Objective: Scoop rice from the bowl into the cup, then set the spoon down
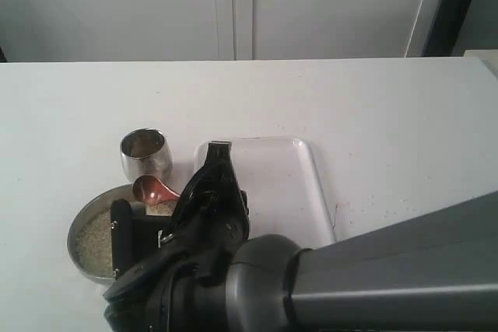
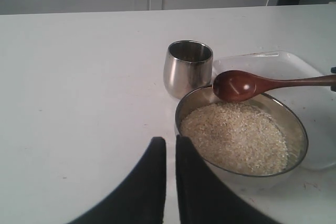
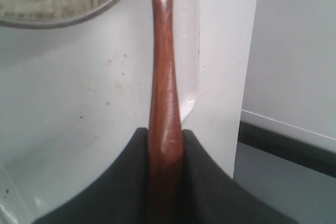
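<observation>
The steel bowl point(image 2: 182, 109) holds a bed of off-white rice point(image 2: 233, 137). Just behind it stands the small steel cup point(image 2: 186, 72); whether it holds any rice cannot be seen. The reddish-brown spoon point(image 2: 236, 85) hangs level over the bowl's far rim, next to the cup, and its round end looks empty. My right gripper point(image 3: 165, 132) is shut on the spoon's handle point(image 3: 164, 66). My left gripper point(image 2: 170, 140) is slightly open with nothing in it, low over the table beside the bowl's near rim. In the exterior view the spoon point(image 1: 150, 190) sits between cup point(image 1: 145, 157) and bowl point(image 1: 74, 242).
A clear plastic tray point(image 1: 280, 184) lies flat to the right of the bowl and cup. My right arm point(image 1: 210, 207) reaches across the front of the exterior view and hides part of the bowl. The white table's edge point(image 3: 247, 77) drops off behind the right gripper.
</observation>
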Motion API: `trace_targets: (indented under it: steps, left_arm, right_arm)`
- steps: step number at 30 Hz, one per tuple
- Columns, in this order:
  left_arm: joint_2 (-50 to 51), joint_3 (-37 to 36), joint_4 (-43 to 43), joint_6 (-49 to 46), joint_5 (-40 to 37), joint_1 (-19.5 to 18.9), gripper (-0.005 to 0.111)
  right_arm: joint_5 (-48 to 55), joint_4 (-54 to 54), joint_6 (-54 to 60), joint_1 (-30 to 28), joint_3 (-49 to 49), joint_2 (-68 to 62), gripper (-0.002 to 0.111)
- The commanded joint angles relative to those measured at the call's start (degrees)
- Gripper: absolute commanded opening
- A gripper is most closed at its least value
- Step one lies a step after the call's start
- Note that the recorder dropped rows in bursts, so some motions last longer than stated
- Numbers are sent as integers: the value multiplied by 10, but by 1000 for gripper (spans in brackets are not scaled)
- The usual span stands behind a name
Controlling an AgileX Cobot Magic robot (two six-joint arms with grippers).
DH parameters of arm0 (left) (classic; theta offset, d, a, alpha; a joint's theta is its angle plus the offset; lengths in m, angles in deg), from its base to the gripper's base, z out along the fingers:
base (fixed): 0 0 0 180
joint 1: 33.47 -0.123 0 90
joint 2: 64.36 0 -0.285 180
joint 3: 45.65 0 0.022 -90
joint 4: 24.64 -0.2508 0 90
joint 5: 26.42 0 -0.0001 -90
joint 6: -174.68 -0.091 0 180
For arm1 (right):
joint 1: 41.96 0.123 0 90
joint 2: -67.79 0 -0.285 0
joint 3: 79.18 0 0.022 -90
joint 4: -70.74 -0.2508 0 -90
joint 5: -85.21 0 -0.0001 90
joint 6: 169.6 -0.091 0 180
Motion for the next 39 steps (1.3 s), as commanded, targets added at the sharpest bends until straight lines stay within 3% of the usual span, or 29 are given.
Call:
trace_targets:
  steps: [1, 39]
  left_arm:
    - [0, 4, 5, 0, 2, 4, 14]
    - [0, 4, 5, 0, 2, 4, 14]
  right_arm:
    - [-19, -3, -3, -4, 2, 0, 0]
    - [-41, -78, 28, -4, 2, -12, 0]
